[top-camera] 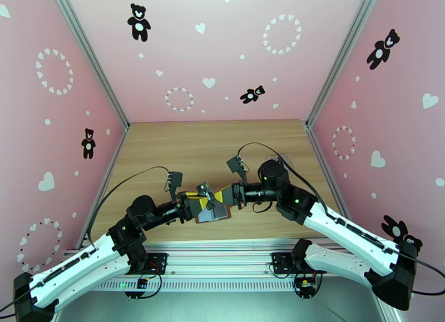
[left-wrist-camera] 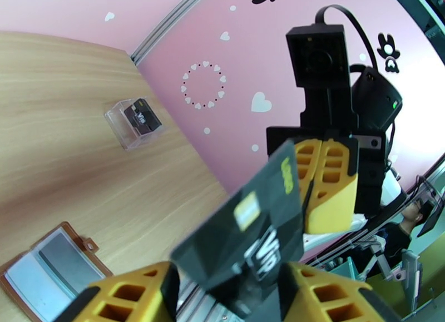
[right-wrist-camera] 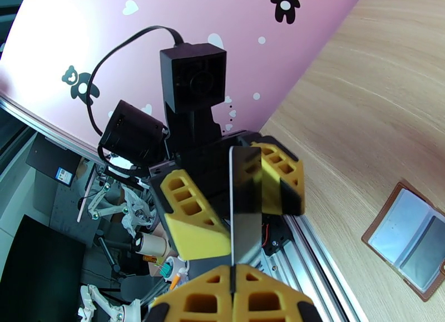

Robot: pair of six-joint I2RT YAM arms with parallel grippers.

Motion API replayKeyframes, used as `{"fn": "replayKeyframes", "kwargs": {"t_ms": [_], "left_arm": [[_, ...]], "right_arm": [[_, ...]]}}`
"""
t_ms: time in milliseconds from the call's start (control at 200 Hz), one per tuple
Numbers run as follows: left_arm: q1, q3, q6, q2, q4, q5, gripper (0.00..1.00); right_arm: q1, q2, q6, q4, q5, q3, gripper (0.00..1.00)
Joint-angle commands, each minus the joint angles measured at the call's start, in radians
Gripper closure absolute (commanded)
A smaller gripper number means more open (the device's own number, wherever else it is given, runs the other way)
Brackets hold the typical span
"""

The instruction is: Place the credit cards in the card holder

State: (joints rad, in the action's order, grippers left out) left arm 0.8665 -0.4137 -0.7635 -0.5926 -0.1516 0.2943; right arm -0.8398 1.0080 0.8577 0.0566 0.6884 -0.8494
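Credit card (right-wrist-camera: 246, 195) — in closed right jaws

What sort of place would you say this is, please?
Likely a lab test booth: pink printed walls box in a wooden table, a metal rail edges it, and a person sits beyond.

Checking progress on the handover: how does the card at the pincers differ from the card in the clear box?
The card at the pincers is off the table, tilted, its edge pinched in the shut right pincer; the card in the clear box sits inside that box on the table, untouched. Both are black with pale VIP print.
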Motion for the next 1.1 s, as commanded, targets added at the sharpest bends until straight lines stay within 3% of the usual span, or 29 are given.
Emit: {"fn": "replayKeyframes", "kwargs": {"t_ms": [0,115,215,400,570,716,836,961,1096], "left_arm": [[0.002,0.005,-0.021,0.020,-0.040,0.032,0.69],[0.004,0.009,-0.039,0.033,-0.045,0.037,0.83],[0.002,0.010,-0.043,0.045,-0.034,0.032,1.00],[0.003,-0.004,-0.015,0.061,0.088,-0.044,1.00],[0.003,-0.008,0.010,0.035,0.212,-0.126,1.00],[0.003,-0.015,0.005,-0.005,0.314,-0.173,1.00],[0.003,-0.034,-0.010,-0.105,0.449,-0.183,1.00],[0.029,0.062,-0.092,-0.168,0.366,-0.098,1.00],[0.098,0.139,-0.192,-0.202,0.351,-0.141,0.83]], "right_arm": [[-0.008,0.015,0.015,-0.045,-0.011,0.021,1.00],[-0.017,0.028,0.021,-0.060,-0.007,0.027,1.00],[-0.019,0.029,0.008,-0.042,-0.027,0.029,1.00],[-0.015,0.010,-0.090,0.098,-0.118,0.002,1.00],[0.012,0.035,-0.157,0.229,-0.215,-0.007,0.81],[0.011,0.101,-0.217,0.432,-0.402,-0.026,0.68],[0.011,0.122,-0.215,0.415,-0.405,0.047,0.58],[0.011,0.159,-0.207,0.390,-0.391,0.120,0.47],[0.011,0.211,-0.177,0.348,-0.383,0.178,0.42]]}}
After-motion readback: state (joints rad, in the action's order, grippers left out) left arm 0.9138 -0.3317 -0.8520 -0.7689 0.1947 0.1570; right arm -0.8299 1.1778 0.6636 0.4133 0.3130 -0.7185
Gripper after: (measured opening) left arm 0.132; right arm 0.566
